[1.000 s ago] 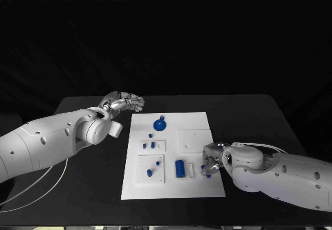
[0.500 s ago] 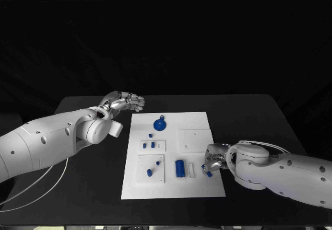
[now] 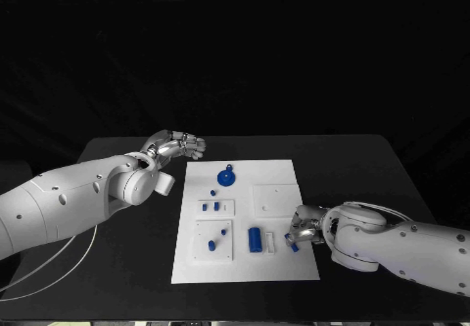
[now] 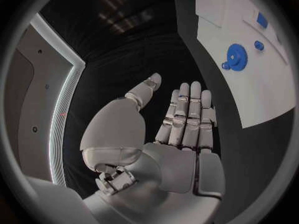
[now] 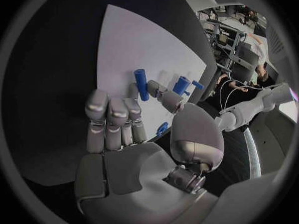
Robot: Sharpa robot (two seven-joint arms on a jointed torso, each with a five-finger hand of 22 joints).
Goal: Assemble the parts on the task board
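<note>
The white task board (image 3: 276, 170) lies mid-table. On it I see a blue gear-like part (image 3: 227, 177), several small blue pieces in the left-hand blocks (image 3: 210, 205), a blue cylinder (image 3: 255, 238) and a small blue piece (image 3: 292, 240) at the near right edge. My right hand (image 3: 305, 228) grips the small piece at that edge. In the right wrist view that hand (image 5: 134, 129) has its fingers stretched over the board (image 5: 131, 40) and its thumb near the cylinder (image 5: 142, 84), holding the small piece. My left hand (image 3: 177, 145) floats off the board's far left corner, flat and empty (image 4: 171, 134).
A raised white square block (image 3: 274, 197) sits on the board just beyond my right hand. Black table (image 3: 352, 163) surrounds the board on all sides. The gear (image 4: 236, 54) and the board's far corner (image 4: 224, 15) lie ahead of my left hand.
My right forearm has shifted a little to the right and the hand has turned slightly. The blue pieces and my left arm have not moved.
</note>
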